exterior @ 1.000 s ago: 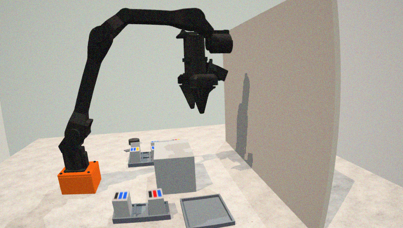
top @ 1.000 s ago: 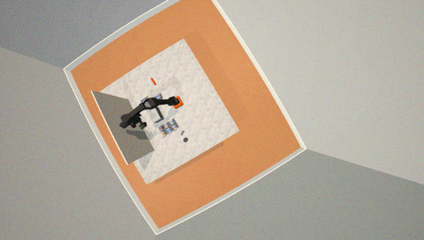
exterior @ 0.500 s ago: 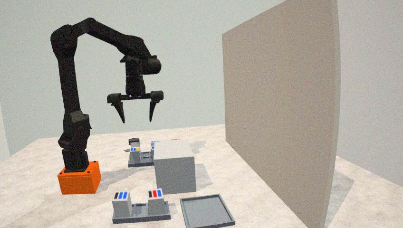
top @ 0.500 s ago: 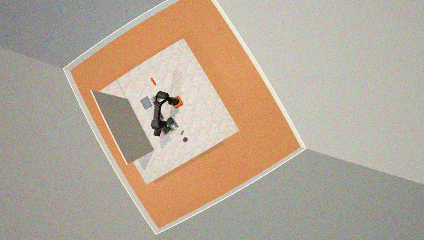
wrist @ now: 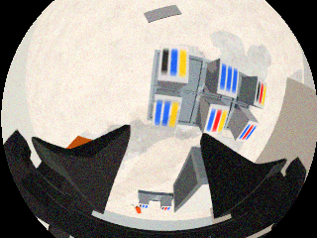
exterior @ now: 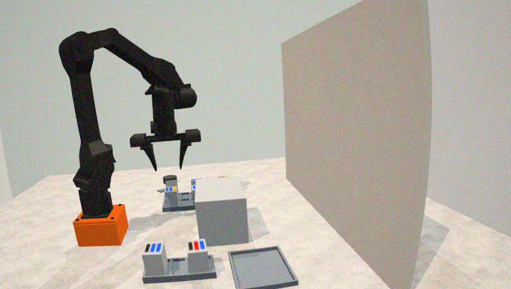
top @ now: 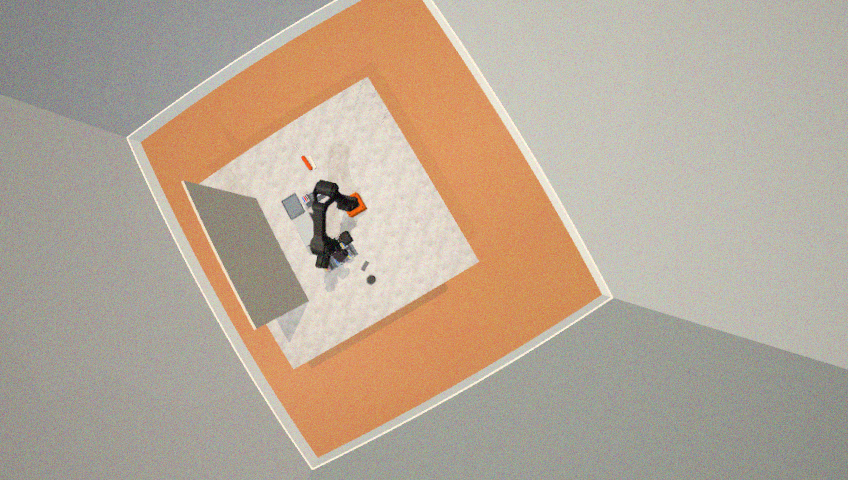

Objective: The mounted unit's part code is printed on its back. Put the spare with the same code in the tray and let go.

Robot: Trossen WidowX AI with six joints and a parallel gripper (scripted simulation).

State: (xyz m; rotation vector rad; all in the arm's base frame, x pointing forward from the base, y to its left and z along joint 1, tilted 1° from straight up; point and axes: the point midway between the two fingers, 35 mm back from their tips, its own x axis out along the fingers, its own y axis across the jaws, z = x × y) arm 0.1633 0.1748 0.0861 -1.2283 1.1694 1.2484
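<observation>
Black and pointed, the gripper (top: 341, 247) (exterior: 168, 168) (wrist: 166, 134) hangs with its fingers apart and nothing between them, probably to leave room for a spare. Below it, the striped blocks stand upright in the far rack (top: 355, 255) (exterior: 178, 209) (wrist: 193, 74), codes upward, so they can be compared from above. Among them is the blue-blue-yellow block (exterior: 171, 195) (wrist: 166, 112). Which spare matches, I cannot tell: the mounted unit's back code is not visible. The tray (top: 293, 205) (exterior: 263, 267), in front of the grey box (top: 302, 228) (exterior: 222, 221) (wrist: 190, 174), holds no spare.

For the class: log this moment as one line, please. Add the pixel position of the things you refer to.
jaws (exterior: 168, 168): open, nothing held | spares: upright in racks | tray (exterior: 294, 282) (top: 285, 209): nothing in it
</observation>
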